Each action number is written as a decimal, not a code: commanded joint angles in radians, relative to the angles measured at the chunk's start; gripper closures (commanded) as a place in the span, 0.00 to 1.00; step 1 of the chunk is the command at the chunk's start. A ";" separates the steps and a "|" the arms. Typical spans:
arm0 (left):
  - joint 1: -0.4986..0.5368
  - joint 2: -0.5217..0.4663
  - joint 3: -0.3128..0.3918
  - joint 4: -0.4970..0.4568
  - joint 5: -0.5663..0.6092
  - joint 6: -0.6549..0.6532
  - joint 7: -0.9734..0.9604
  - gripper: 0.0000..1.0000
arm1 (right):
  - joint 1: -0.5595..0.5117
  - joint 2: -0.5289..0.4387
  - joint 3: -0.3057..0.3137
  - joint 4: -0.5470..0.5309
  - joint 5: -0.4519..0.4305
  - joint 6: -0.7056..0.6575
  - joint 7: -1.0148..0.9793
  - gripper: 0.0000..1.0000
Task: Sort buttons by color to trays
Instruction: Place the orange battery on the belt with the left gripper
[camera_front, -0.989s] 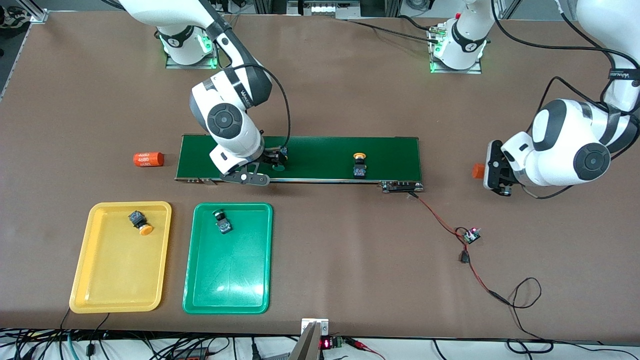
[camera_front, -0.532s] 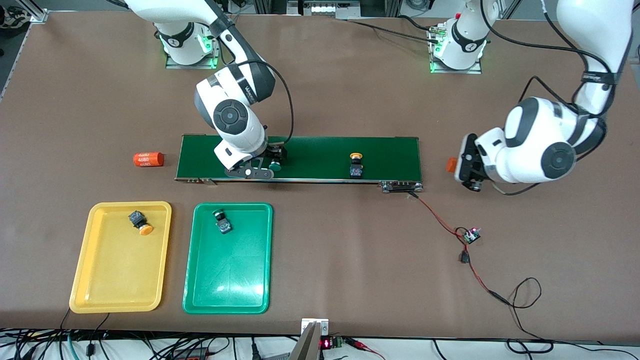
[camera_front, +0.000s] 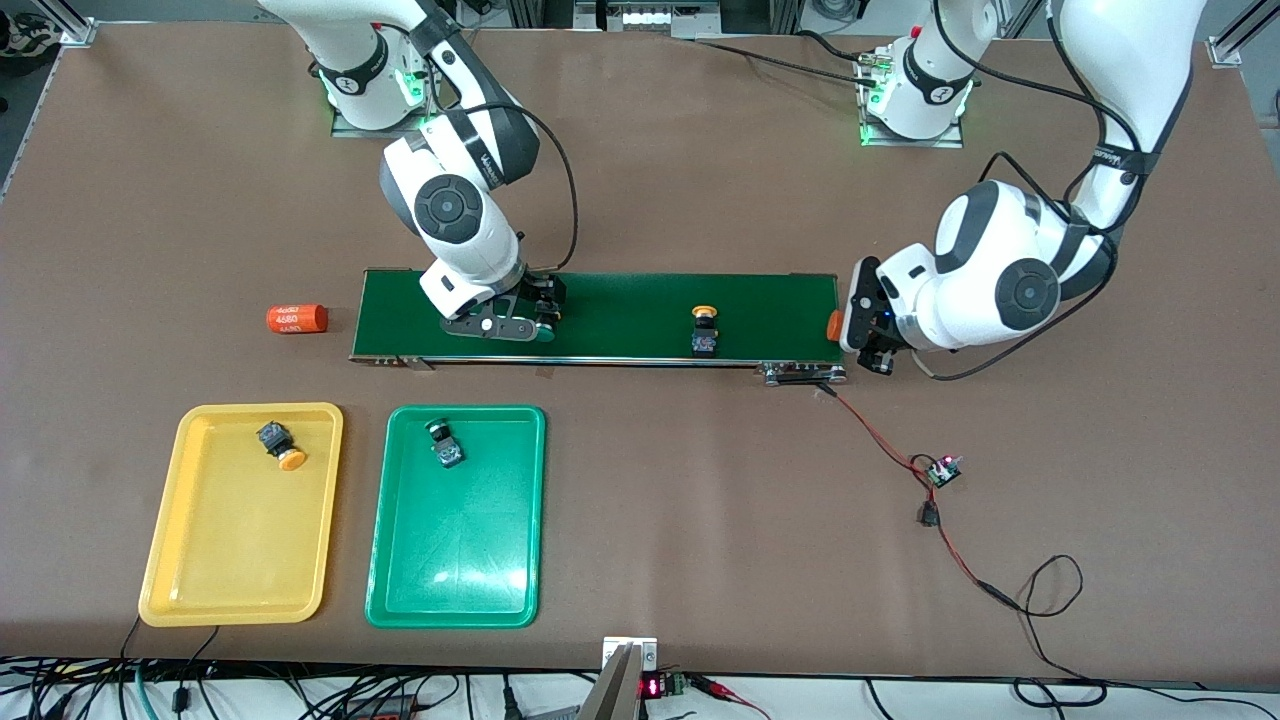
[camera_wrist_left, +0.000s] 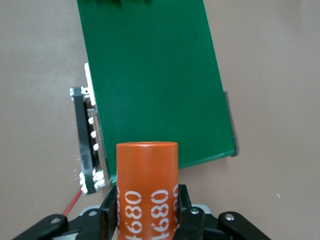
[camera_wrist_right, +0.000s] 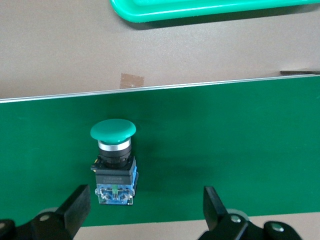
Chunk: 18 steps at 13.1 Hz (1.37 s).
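A green button lies on the dark-green conveyor belt. My right gripper hangs open over it, and the button sits closer to one finger. In the front view that gripper hides most of the button. A yellow button rides mid-belt. Another yellow button lies in the yellow tray. A green one lies in the green tray. My left gripper is at the belt's end, shut on an orange cylinder.
A second orange cylinder lies on the table off the belt's end toward the right arm's side. Red and black wires run from the belt's motor end to a small circuit board and on toward the table's front edge.
My left arm has carried the orange cylinder in toward the belt's end. The yellow button has drifted along the belt toward the right arm's end. My right gripper shifted slightly over the green button.
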 joint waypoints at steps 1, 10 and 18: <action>-0.037 -0.035 -0.024 -0.070 -0.024 0.065 -0.087 1.00 | 0.002 -0.023 -0.001 -0.048 0.024 0.048 -0.018 0.00; -0.114 -0.027 -0.046 -0.122 -0.006 0.189 -0.201 1.00 | -0.001 0.015 -0.002 -0.048 0.024 0.094 -0.017 0.00; -0.106 0.008 -0.046 -0.121 0.105 0.237 -0.201 0.97 | -0.010 0.043 -0.002 -0.048 0.024 0.102 -0.040 0.20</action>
